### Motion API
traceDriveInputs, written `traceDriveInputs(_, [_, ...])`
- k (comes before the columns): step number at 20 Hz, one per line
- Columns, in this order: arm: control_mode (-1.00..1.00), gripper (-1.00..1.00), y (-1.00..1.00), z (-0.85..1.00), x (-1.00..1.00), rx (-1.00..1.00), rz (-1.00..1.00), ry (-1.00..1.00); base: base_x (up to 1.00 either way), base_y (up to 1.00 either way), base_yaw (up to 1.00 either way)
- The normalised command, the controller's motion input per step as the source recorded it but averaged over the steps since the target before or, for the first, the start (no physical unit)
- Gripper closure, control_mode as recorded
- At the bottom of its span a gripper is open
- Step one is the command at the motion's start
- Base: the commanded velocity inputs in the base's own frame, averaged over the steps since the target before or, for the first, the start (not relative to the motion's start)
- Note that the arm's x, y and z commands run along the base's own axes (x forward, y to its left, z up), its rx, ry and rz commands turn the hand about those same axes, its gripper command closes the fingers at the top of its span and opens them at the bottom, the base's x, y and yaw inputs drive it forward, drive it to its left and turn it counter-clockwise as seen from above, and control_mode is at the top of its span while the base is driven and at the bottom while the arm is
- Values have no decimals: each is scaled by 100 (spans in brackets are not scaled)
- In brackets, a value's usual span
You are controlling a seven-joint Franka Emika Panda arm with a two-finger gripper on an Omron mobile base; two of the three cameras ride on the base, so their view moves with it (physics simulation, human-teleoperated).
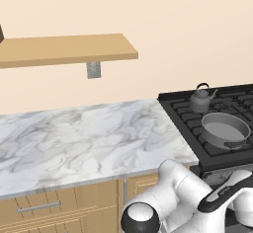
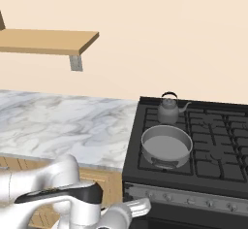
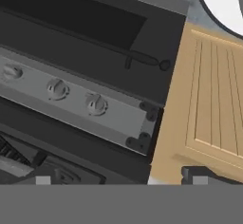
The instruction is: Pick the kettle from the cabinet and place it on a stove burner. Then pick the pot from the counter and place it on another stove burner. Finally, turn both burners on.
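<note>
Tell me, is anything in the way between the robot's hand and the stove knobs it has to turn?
Nothing visible blocks them. In the hand view the knobs sit in a row on the stove's grey front panel, facing the camera with open space before them. The kettle and pot already rest on burners above.

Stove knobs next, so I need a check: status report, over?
Gripper open, empty, facing the knobs. Kettle on rear burner, pot on front burner. Nothing blocking the knobs.

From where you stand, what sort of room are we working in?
A home kitchen, rendered: a black gas stove bearing a kettle and pot, a marble counter beside it, and a wooden wall shelf.
</note>
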Motion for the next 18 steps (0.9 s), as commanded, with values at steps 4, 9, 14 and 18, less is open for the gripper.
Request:
traceDriveInputs(4, [-100, -100, -4, -18, 42, 8, 0, -1, 0, 0, 0])
traceDriveInputs(9, [-100, -100, -17, -27, 10, 6, 0, -13, 0, 0, 0])
traceDriveInputs(14, [-100, -100, -17, -17, 4, 3, 0, -21, 0, 0, 0])
traceDriveInputs(18, [-100, -100, -11, -7, 24, 1, 0, -14, 0, 0, 0])
